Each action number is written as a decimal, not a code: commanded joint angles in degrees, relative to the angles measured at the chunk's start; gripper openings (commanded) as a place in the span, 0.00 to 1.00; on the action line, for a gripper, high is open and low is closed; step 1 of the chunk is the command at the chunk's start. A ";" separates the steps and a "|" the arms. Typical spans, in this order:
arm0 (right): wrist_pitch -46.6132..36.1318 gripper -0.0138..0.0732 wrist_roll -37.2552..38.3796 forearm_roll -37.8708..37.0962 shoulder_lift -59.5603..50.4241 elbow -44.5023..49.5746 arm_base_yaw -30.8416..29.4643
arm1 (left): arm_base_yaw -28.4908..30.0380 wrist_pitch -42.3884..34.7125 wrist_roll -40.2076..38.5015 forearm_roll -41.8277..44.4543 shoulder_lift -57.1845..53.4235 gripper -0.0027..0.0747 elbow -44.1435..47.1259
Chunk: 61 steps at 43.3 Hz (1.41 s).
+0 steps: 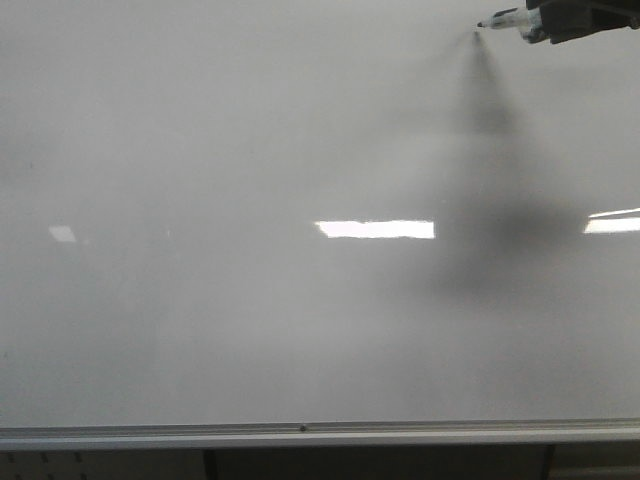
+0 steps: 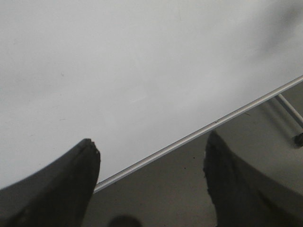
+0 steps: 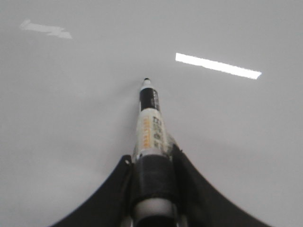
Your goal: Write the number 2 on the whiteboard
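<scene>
Glossy grey-white whiteboard (image 1: 250, 330), upright, unmarked

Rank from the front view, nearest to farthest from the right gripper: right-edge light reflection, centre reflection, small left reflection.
From the right gripper, top right, holding the marker:
1. Right-edge reflection, below it.
2. Centre reflection, mid-whiteboard.
3. Small left reflection, far left.

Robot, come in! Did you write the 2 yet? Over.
Right tool shut on marker, tip near whiteboard. Left tool open, empty. No 2 yet. Nothing blocking.

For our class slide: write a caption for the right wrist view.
Right gripper clamps a black-tipped marker, aimed at the blank glossy grey-white whiteboard.
</scene>
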 commanded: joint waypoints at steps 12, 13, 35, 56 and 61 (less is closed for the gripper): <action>-2.11 0.24 -1.76 -0.25 0.73 -3.95 -4.49 | 0.15 -3.61 -0.44 -1.98 -0.24 0.63 -1.53; -1.13 0.24 -1.76 -0.25 0.73 -3.95 -5.00 | 0.15 -3.61 -0.44 -1.98 -0.24 0.63 -1.53; 12.29 0.24 -1.58 0.09 3.82 -3.90 -3.49 | 0.15 -4.96 -0.44 -1.98 -0.24 0.63 -1.53; 17.15 0.24 -1.63 0.32 1.60 -3.96 -9.50 | 0.15 -5.25 -0.44 -1.98 -0.24 0.63 -1.53; 21.66 0.24 -1.63 0.38 -3.52 -4.00 -7.11 | 0.15 -5.48 0.18 -1.98 -0.24 0.63 -1.53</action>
